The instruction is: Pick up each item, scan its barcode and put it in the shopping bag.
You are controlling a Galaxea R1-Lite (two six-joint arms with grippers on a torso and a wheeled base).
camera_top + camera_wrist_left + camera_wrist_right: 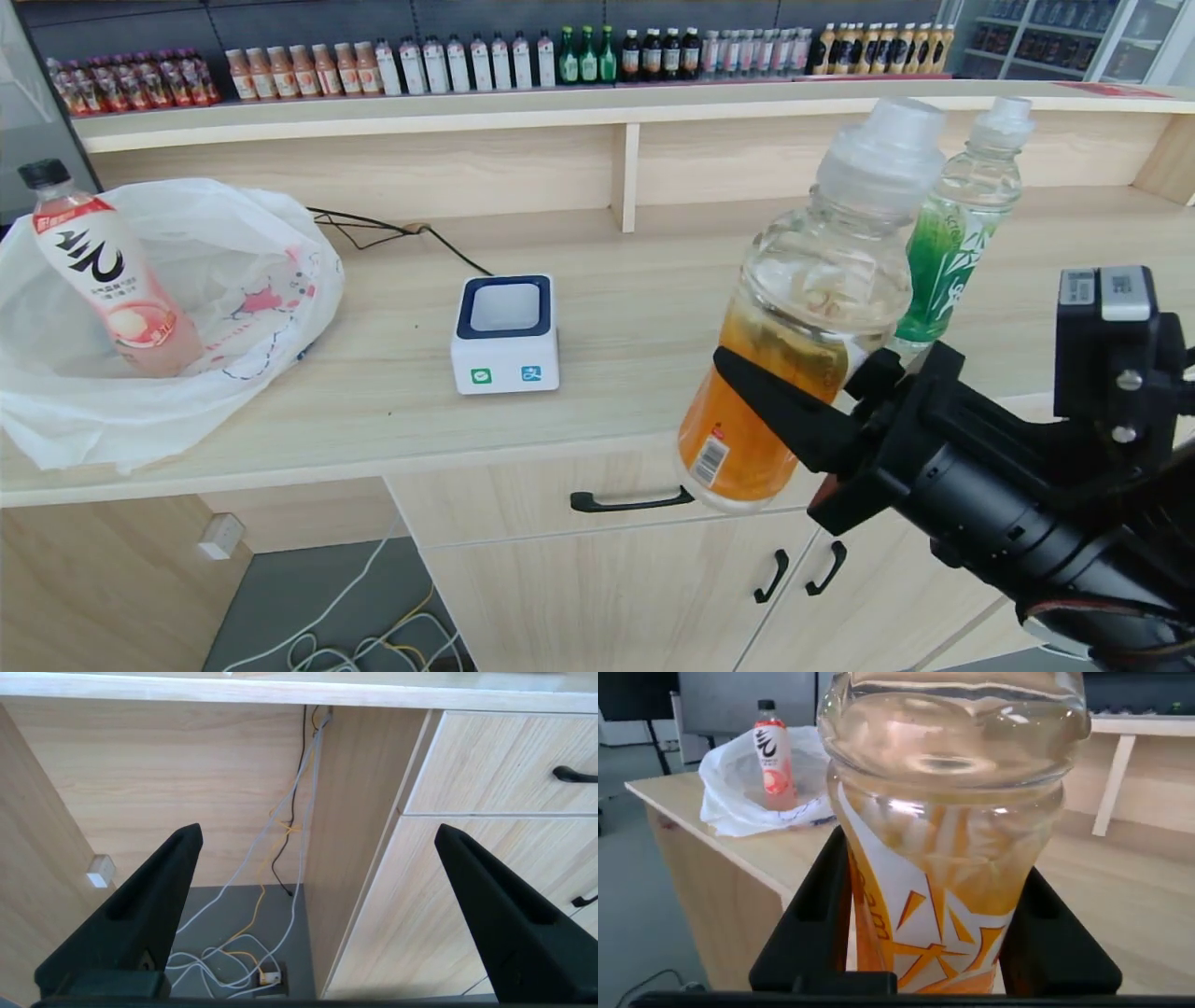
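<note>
My right gripper (803,411) is shut on an orange-labelled bottle (803,317) with a white cap, held tilted in the air over the counter's front edge, right of the scanner; its barcode faces me. In the right wrist view the orange bottle (948,849) sits between the fingers (817,915). A white scanner (505,332) with a blue-rimmed window stands mid-counter. A white shopping bag (233,280) lies at the left with a pink bottle (107,271) standing in it. A green-labelled bottle (952,233) stands behind the held one. My left gripper (322,915) hangs open below the counter.
A black cable (392,229) runs along the counter behind the scanner. Shelves of bottles (560,56) line the back wall. Drawers with black handles (625,502) are under the counter, and loose cables (252,952) lie on the floor.
</note>
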